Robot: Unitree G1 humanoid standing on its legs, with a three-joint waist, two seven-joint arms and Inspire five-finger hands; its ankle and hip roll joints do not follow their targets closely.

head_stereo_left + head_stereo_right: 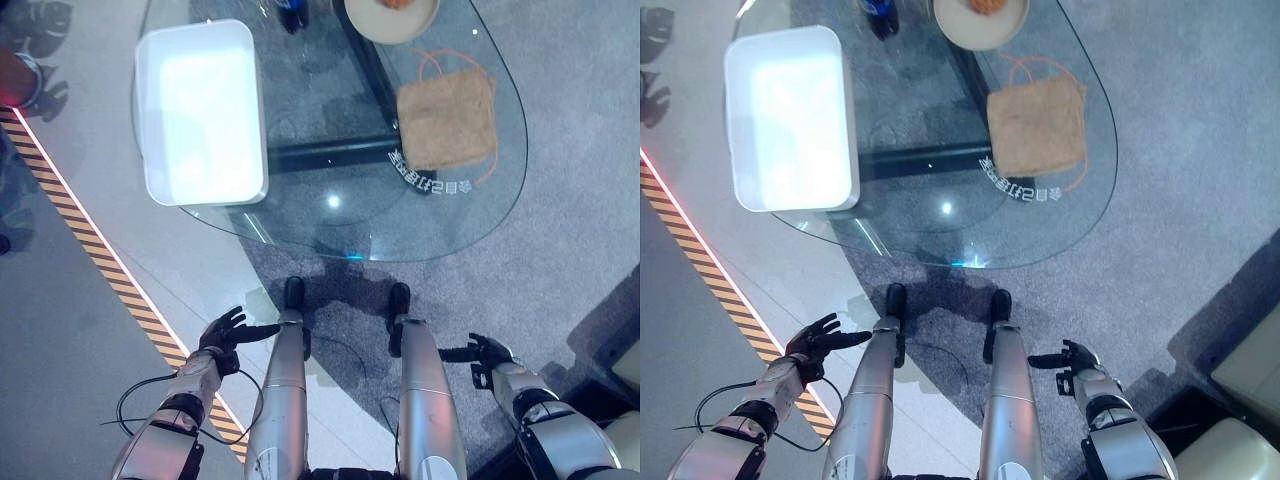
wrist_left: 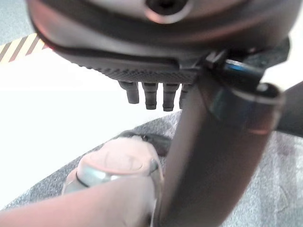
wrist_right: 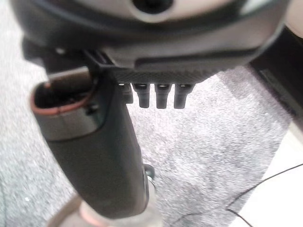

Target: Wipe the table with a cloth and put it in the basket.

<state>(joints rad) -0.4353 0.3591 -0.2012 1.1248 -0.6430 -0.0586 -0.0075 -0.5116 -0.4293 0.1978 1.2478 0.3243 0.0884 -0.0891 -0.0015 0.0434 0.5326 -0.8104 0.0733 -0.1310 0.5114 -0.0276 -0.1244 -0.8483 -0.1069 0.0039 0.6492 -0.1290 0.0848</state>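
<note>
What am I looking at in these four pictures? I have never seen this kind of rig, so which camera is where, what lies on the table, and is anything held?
This is a humanoid robot standing at a glass table. The two wide pictures come from a stereo camera on its head, looking down. The two close pictures come from cameras on its wrists, looking along each hand.

On the table lie a brown cloth on the robot's right, a white basket on its left, and a bowl at the far edge.

The left hand and right hand hang low beside the legs, short of the table, with relaxed fingers. Neither holds anything, so wiping has not begun.
</note>
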